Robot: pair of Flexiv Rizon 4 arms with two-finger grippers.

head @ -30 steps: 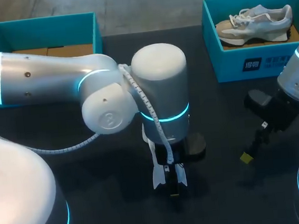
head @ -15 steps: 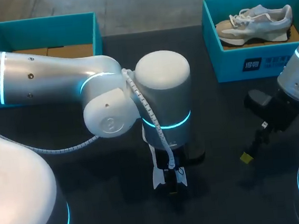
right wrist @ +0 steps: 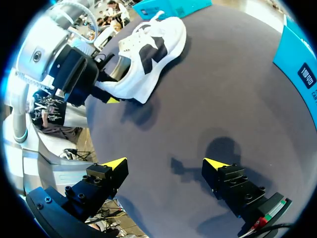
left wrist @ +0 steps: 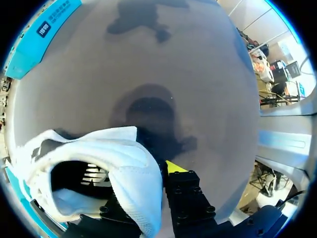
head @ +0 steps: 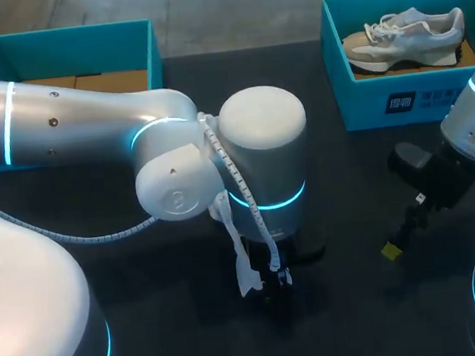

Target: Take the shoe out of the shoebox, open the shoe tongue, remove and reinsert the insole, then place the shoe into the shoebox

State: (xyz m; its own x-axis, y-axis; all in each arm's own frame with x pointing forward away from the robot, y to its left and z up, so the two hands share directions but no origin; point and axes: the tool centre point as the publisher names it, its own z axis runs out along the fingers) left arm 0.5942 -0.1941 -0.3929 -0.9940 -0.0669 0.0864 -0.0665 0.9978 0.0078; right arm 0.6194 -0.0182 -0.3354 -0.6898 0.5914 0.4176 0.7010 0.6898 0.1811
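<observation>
Shoe (right wrist: 148,52) in left pincer (head: 271,286), table (head: 348,192) centre

Your white shoe (right wrist: 148,54), dark panel on its side and white laces, sits at the left tool (left wrist: 157,172). Its collar wall is pinched between the two fingers and its toe points away from the tool. The mouth gapes toward the wrist, dark inside. You cannot tell whether the sole touches the desk (right wrist: 208,99).

One teal shoebox (head: 69,47), open with brown card in its bottom, lies well apart from the left tool. A second teal shoebox (head: 414,94), well beyond the right tool (right wrist: 165,162), holds a beige-grey shoe (head: 405,36) lying on its side.
</observation>
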